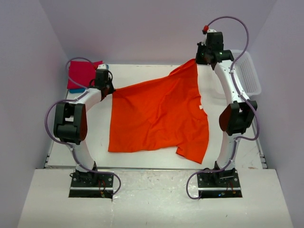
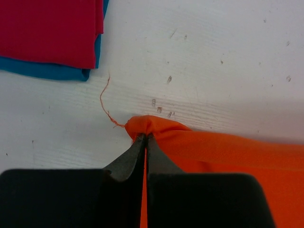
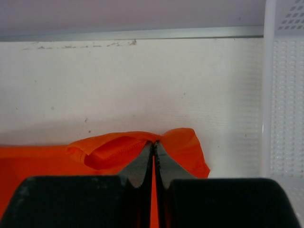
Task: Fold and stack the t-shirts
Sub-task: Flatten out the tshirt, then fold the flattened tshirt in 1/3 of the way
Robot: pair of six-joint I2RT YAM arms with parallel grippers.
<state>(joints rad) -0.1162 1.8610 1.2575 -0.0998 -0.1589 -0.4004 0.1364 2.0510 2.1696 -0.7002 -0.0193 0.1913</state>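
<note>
Orange t-shirt (image 1: 159, 114) is spread over the middle of the table (image 1: 97, 137), and both arms have a corner of it. The left gripper (image 2: 145, 137) is clamped tight on a bunched corner at the far left, with its fingers pressed together and cloth squeezed between the tips. The right gripper (image 3: 153, 143) is the same, closed hard on a folded bit of hem at the far right.

The shirt's far edge runs in a fairly straight line between the two grips, slanting up toward the right one. The near hem lies close to the table's front edge, with one sleeve flopped out at the near right.

For room, there's a bare strip of table on the left between the shirt and the left arm, plus open white surface behind the far edge. The right side is tighter: the shirt's edge sits near the right arm, and the white mesh basket (image 3: 285, 95) stands just beside that gripper.

The crimson red t-shirt (image 2: 47, 28) sits folded on top of the blue t-shirt (image 2: 47, 70) in the far left corner, near the left gripper but not touching the orange cloth. A loose orange thread (image 2: 105, 102) trails off the pinched corner toward that stack.
</note>
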